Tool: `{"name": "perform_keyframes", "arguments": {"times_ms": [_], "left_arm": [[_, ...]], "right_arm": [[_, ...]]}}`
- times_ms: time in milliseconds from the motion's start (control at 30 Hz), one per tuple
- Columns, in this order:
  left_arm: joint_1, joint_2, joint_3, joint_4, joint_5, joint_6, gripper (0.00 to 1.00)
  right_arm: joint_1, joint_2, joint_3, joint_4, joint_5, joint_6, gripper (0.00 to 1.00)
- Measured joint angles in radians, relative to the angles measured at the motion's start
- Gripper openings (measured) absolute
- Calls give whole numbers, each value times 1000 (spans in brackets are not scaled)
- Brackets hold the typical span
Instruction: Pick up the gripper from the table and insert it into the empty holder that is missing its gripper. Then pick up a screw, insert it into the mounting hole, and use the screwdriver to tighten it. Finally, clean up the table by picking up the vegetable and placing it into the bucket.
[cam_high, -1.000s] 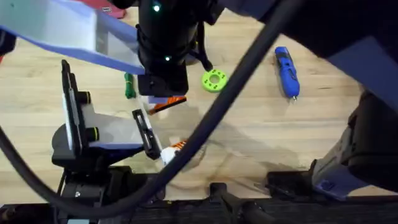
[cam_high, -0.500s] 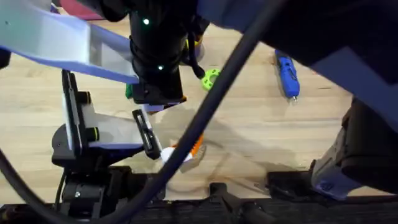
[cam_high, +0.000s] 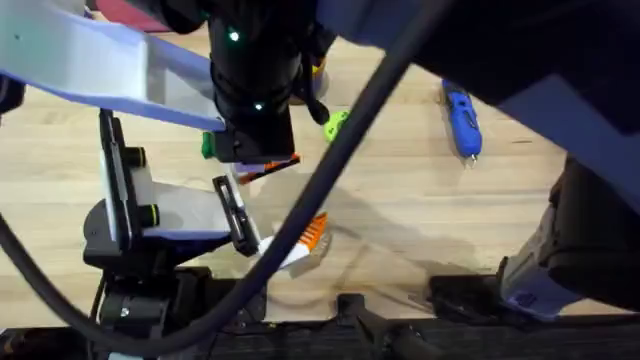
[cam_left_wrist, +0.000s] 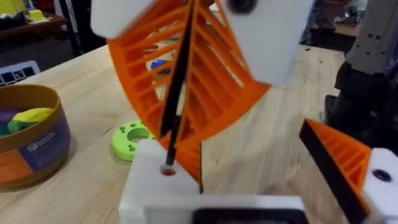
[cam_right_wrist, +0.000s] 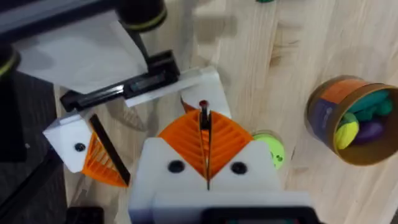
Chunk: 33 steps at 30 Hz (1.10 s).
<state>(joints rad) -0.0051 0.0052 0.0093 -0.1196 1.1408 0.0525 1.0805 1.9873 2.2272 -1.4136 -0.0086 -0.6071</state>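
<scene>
Screw (cam_right_wrist: 203, 104) at holder (cam_right_wrist: 186, 84) hole.

Bare table (cam_high: 400, 210) beside screwdriver (cam_high: 461, 116)

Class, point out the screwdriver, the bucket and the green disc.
screwdriver (cam_high: 461, 117), overhead view, middle of its blue body.
bucket (cam_left_wrist: 31, 149), left wrist view, its labelled side wall.
green disc (cam_left_wrist: 130, 135), left wrist view, its top face.

Orange jaws over holder (cam_left_wrist: 163, 186); bucket (cam_left_wrist: 30, 142) beside.
</scene>
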Motion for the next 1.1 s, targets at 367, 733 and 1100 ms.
{"name": "perform_keyframes", "arguments": {"times_ms": [367,733,1100], "left_arm": [[0,0,0,0,0,0,986],[0,0,0,0,0,-1,985],[0,0,0,0,0,-6,986]], "right_arm": [[0,2,0,0,5,0,6],[0,31,0,0,8,1,6],[1,36,1,3,8,5,6]]}}
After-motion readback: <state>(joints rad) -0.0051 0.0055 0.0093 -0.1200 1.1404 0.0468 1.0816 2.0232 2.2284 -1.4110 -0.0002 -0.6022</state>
